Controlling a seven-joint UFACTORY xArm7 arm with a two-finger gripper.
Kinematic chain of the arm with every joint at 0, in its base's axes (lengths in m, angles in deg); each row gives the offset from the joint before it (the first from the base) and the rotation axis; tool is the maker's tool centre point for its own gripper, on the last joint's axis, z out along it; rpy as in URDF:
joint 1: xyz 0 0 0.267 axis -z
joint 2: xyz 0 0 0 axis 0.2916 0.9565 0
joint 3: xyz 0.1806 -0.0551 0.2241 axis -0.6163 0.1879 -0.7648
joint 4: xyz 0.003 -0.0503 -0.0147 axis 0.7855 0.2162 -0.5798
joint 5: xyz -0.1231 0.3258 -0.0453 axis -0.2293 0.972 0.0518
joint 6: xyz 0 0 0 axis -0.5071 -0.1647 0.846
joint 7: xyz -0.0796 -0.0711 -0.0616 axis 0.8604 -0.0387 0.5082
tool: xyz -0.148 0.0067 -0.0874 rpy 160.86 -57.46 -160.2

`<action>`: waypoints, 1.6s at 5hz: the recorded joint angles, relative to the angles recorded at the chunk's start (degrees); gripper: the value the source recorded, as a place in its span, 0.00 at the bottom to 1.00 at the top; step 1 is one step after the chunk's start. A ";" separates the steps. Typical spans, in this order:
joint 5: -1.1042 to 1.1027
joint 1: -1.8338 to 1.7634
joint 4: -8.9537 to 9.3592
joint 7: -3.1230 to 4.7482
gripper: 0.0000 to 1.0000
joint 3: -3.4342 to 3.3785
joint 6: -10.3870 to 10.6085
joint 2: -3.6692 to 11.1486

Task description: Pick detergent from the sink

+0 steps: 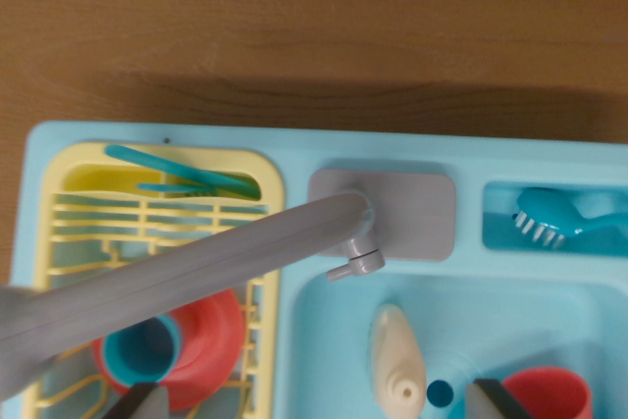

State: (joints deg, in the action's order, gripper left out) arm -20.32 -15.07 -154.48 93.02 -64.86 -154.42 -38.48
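Wrist view, looking straight down on a light blue toy sink unit [39, 159] set on a brown wooden table [314, 17]. Yellow dish rack [61, 213] at the left of the frame, holding teal utensils [182, 177] near its top and a red plate [211, 345] with a teal cup [137, 352] resting on it lower down. Grey faucet [196, 267] slanting from its base plate at centre down to the lower left, across the rack. Teal dish brush [549, 215] in a small tray at the upper right. Cream detergent bottle [397, 365] lying in the sink basin, bottom centre, cap toward the lower edge. Red cup [549, 392] at bottom right. Gripper [319, 404] fingertips [137, 401] spread wide apart at the bottom edge, pinching nothing, bottle between them.
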 joint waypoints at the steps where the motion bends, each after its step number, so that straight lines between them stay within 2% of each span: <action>1: 0.07 0.22 2.13 0.98 0.00 0.27 2.44 0.66; 2: 0.07 0.22 2.13 0.98 0.00 0.27 2.44 0.66; 3: 0.15 0.45 4.32 1.99 0.00 0.55 4.95 1.34; 4: 0.15 0.45 4.32 1.99 0.00 0.55 4.95 1.34; 5: 0.23 0.69 6.69 3.08 0.00 0.85 7.66 2.07; 6: 0.23 0.69 6.69 3.08 0.00 0.85 7.66 2.07; 7: 0.31 0.93 9.06 4.17 0.00 1.16 10.36 2.80; 8: 0.31 0.93 9.06 4.17 0.00 1.16 10.36 2.80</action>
State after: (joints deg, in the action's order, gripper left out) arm -20.01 -14.13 -145.42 97.19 -63.70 -144.06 -35.69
